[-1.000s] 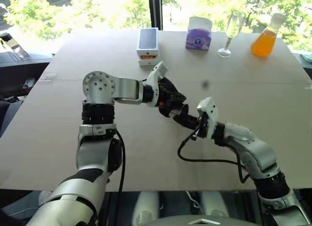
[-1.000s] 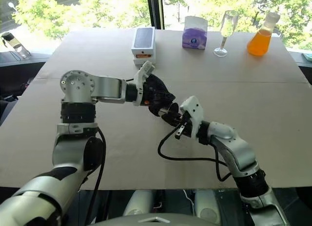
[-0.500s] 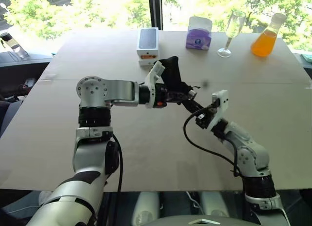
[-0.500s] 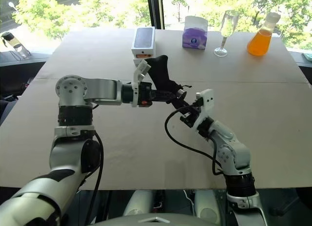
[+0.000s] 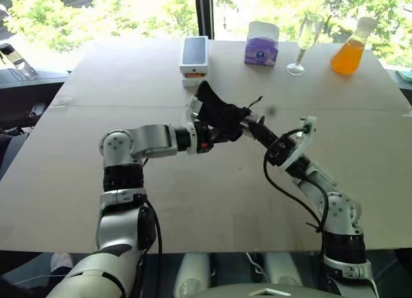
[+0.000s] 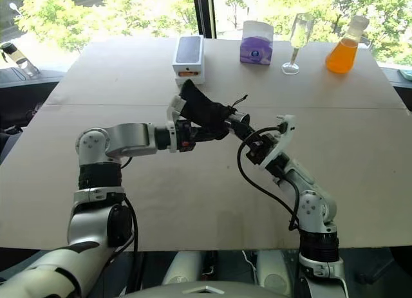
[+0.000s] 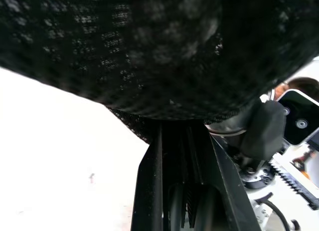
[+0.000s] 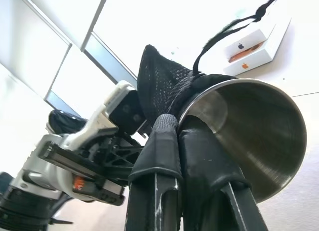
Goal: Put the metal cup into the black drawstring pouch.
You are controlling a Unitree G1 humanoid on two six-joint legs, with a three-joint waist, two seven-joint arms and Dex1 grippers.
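Over the big tan table [image 5: 96, 182], both arms meet in mid-air above its middle. The left gripper [image 5: 215, 129] has its fingers clamped on the black drawstring pouch [image 5: 222, 111], held up off the surface. The right gripper [image 8: 185, 128] pinches the rim of the metal cup [image 8: 254, 126], whose base is tucked into the pouch's mouth

1. Head stereo pair looks forward and down over the table [image 5: 193, 195], both arms in view, windows beyond.
2. Left wrist view sits tight under the black drawstring pouch [image 7: 164, 51], looking along its fingers.
3. Right wrist view looks up past the metal cup [image 8: 249, 131] at the pouch; both wrist views share it.
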